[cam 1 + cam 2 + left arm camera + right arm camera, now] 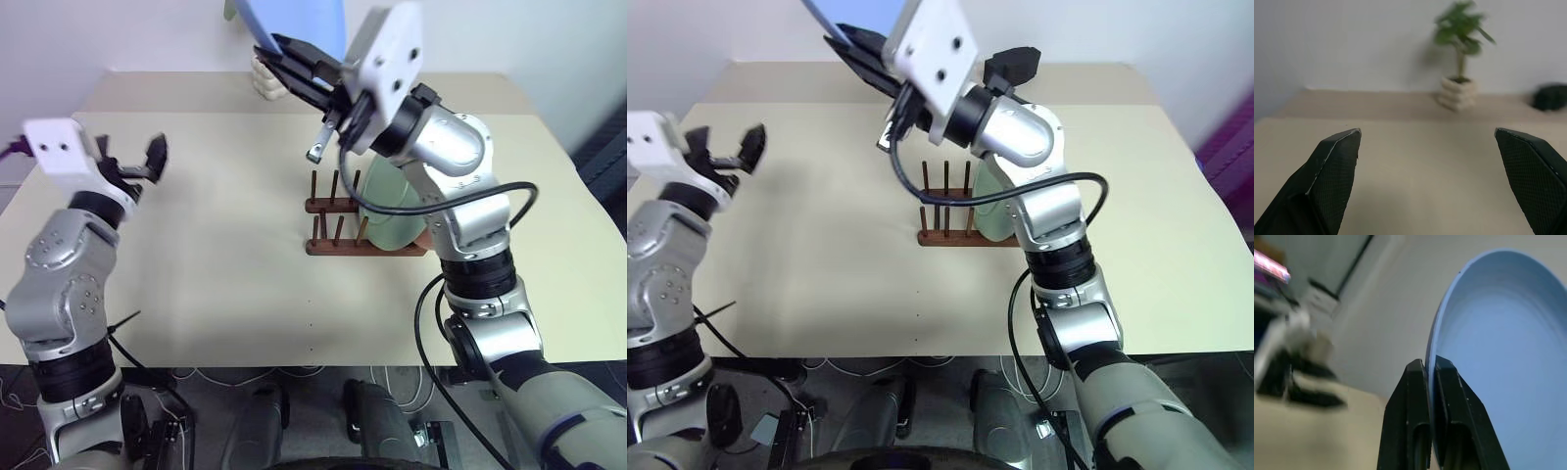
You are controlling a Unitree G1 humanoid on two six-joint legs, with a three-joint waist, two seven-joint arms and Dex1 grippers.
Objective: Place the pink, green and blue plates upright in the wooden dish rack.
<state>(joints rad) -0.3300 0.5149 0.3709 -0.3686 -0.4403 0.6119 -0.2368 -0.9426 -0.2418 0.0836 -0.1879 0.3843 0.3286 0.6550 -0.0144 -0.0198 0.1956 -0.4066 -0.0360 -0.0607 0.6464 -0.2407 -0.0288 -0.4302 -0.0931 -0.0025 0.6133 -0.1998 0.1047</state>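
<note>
Blue plate (1498, 357) sits pinched by its rim in my right gripper (294, 61), fingers closed tight on the edge, held high above the far side of the table (216, 274). My left gripper (147, 162) hangs wide open and empty over the bare left part of the table, well apart from everything.

The wooden dish rack (338, 230) stands near the middle of the table, below and a little nearer than the plate I carry. A green plate (392, 211) already stands upright in its right-hand slots; the pegs to its left look free. I see only a sliver of the pink plate, just right of the green one.

My judgement of the step: bring the blue plate down into a free gap left of the green one. To do that well I should turn the plate so its face runs parallel to the green plate, lower it edge first between two peg pairs, and keep it from knocking the green plate or snagging a peg. The rack looks light, so a sideways push could slide it. I should let go only once the bottom edge rests on the rails and the plate leans on the pegs.
</note>
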